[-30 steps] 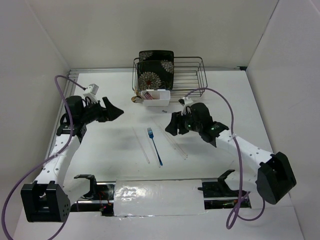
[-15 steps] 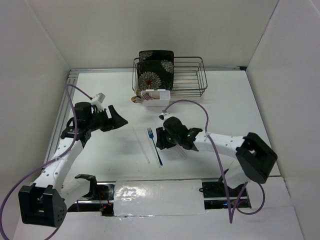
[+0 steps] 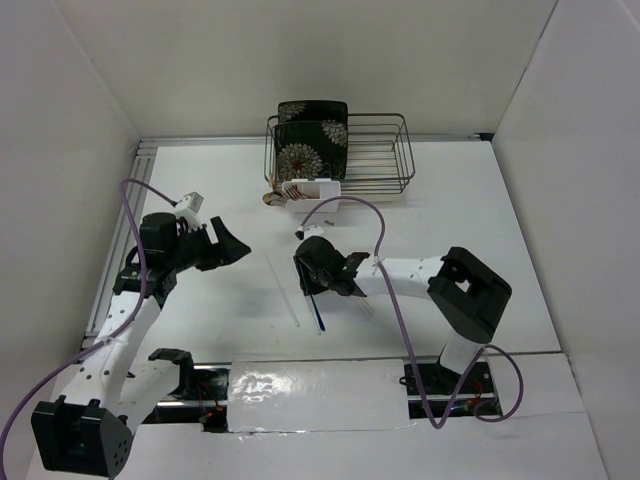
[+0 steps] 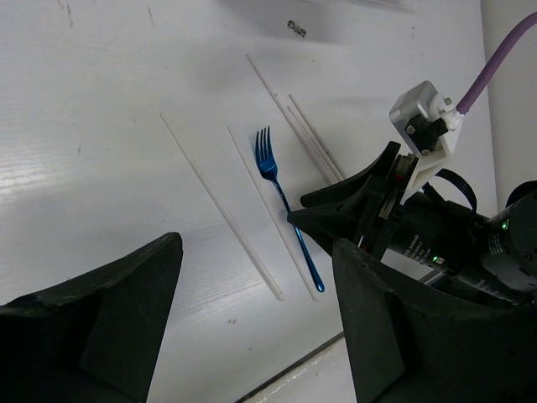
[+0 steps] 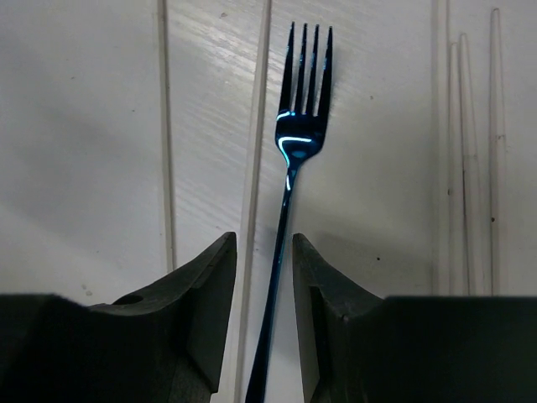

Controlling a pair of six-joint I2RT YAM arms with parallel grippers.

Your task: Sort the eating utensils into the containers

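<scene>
At the middle of the table, the right gripper is lowered over the slim, metallic-blue fork. Its two dark fingers are only a narrow gap apart, and the fork's handle runs down into that gap. The wrist view shows a sliver of space on either side, so the jaws straddle the handle without pinching it yet. The fork lies flat, tines pointing away toward the far side.

A second ago this gripper hung further right, over the bundle of pale thin chopsticks. It has since swung left and settled on the fork, which has not shifted. I judge the fork to be the chosen piece, with closing and lifting as the next step. One long pale chopstick lies just beside the handle, close enough that it could be caught in the pinch.

The left gripper has drifted a little nearer but hangs wide open with nothing in it, well to the left of the fork.

The small white rectangular plastic tub sits well beyond the fork, against the front of the dark wire rack. A few utensil ends already show in it. A black plate with pale flowers stands upright in the rack.

The white tabletop is lightly scuffed and glossy. It is boxed in by plain white walls, with a shiny strip along the near edge between the arm bases.
</scene>
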